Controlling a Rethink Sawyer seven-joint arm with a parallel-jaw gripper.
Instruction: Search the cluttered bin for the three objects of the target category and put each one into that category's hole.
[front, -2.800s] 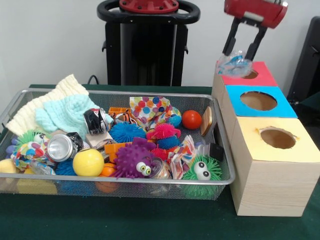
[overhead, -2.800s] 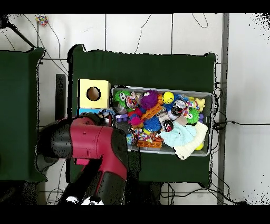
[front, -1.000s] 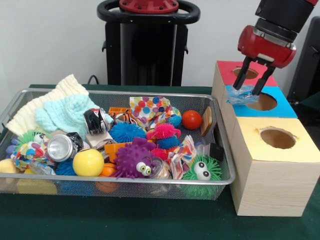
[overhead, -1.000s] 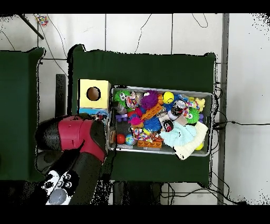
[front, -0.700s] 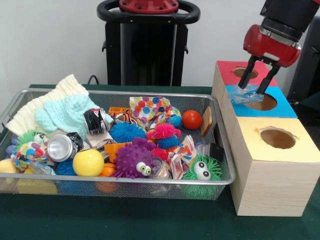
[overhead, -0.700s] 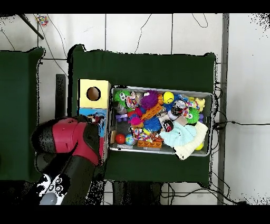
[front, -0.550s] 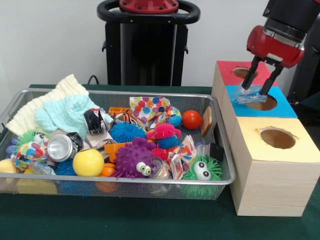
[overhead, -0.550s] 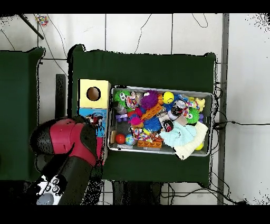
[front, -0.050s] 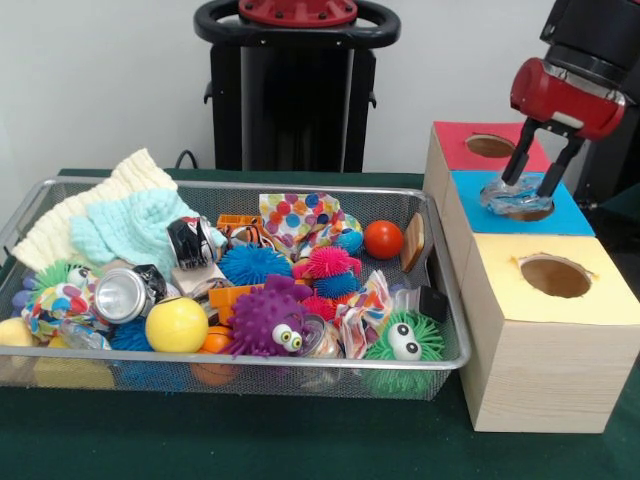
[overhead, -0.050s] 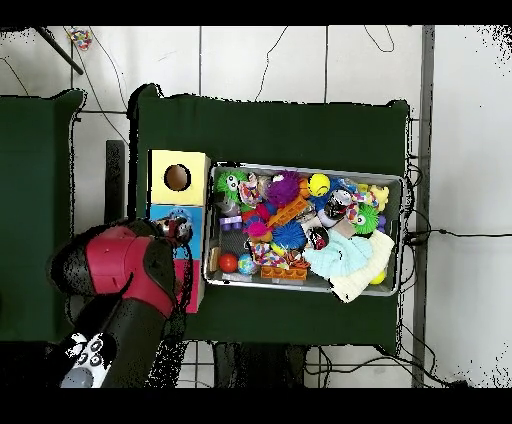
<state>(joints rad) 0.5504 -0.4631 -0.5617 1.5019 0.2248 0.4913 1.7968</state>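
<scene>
Jaws of the gripper (front, -0.050s: 538, 182) pinch a crumpled clear plastic wrapper (front, -0.050s: 514, 197) over the round hole of the blue-topped wooden box (front, -0.050s: 570, 214), beside the wire-mesh bin (front, -0.050s: 436, 262).

I see the red arm (overhead, -0.050s: 125, 265) covering the boxes' lower end; the yellow box (overhead, -0.050s: 178, 176) lies exposed beside the cluttered bin (overhead, -0.050s: 395, 180) on green cloth.
</scene>
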